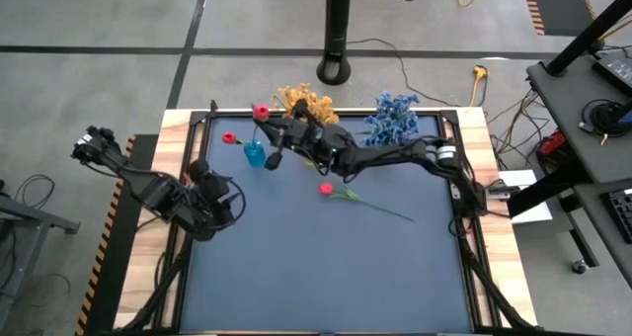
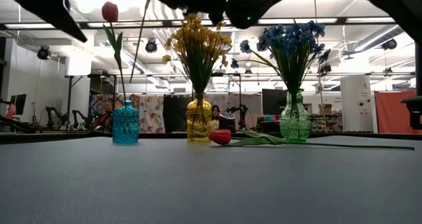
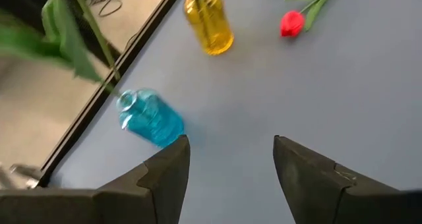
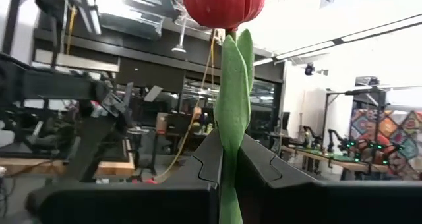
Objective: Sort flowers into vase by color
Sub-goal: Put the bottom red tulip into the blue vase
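From above, my right gripper (image 1: 279,144) reaches across the back of the table, next to the blue vase (image 1: 255,154), clenched on the stem of a red tulip (image 1: 261,112) whose bud shows just past the vase toward the table's back edge. A 2nd red bud (image 1: 229,137) shows just left of the vase. The yellow flowers (image 1: 307,103) and the blue flowers (image 1: 393,117) stand along the back edge. 1 loose red tulip (image 1: 327,189) lies flat on the dark mat (image 1: 326,267) near the middle, stem trailing to the right. My left gripper (image 1: 209,183) sits at the left side of the mat, apart from the vases.

From table height, 3 vases stand in a row: the blue vase (image 2: 125,127) with 1 red tulip (image 2: 110,12) upright in it, the yellow vase (image 2: 199,124) full of yellow flowers (image 2: 197,45), and the green vase (image 2: 295,122) with the blue flowers (image 2: 289,39). The loose tulip (image 2: 221,137) lies between the yellow and green vases, nearer the camera. Another thin stem hangs down from the picture's top, slanting above the blue vase.

Past my left wrist, my 2 fingers (image 3: 170,168) stand apart with nothing between them. Beyond them I see the blue vase (image 3: 150,118) with a green stem and leaf, the yellow vase (image 3: 208,25), and the loose tulip (image 3: 291,24) on the mat.

Past my right wrist, my fingers (image 4: 204,161) press together on the green stem and leaf of the held tulip (image 4: 223,5), its red bud above them.
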Tool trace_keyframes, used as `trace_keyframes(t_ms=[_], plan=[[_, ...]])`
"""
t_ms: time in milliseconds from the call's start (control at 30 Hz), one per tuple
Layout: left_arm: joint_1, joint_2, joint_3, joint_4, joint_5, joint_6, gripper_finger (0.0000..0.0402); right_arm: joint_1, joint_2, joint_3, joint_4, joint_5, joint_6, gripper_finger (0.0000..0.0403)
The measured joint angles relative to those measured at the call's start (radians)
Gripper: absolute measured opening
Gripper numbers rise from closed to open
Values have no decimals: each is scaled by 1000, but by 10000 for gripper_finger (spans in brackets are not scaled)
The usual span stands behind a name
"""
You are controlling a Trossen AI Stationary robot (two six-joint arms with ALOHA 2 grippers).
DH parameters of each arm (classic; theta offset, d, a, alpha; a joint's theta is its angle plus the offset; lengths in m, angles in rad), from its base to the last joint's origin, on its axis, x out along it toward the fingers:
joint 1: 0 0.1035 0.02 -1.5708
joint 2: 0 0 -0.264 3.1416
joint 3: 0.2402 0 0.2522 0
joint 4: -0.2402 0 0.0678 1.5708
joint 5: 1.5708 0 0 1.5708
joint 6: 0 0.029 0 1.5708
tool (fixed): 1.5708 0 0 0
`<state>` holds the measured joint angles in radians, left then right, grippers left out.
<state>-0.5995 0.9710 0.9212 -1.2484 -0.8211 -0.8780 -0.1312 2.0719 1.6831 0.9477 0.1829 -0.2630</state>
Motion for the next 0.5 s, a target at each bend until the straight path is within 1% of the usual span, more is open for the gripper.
trace_keyframes(t_ms=[133,500], plan=[[-1,0,-20,-53,0,-53,200,-22,32,24,-2,0,20,18],[-2,-4,-49,-64,0,-52,200,-48,74,31,29,-1,54,18]])
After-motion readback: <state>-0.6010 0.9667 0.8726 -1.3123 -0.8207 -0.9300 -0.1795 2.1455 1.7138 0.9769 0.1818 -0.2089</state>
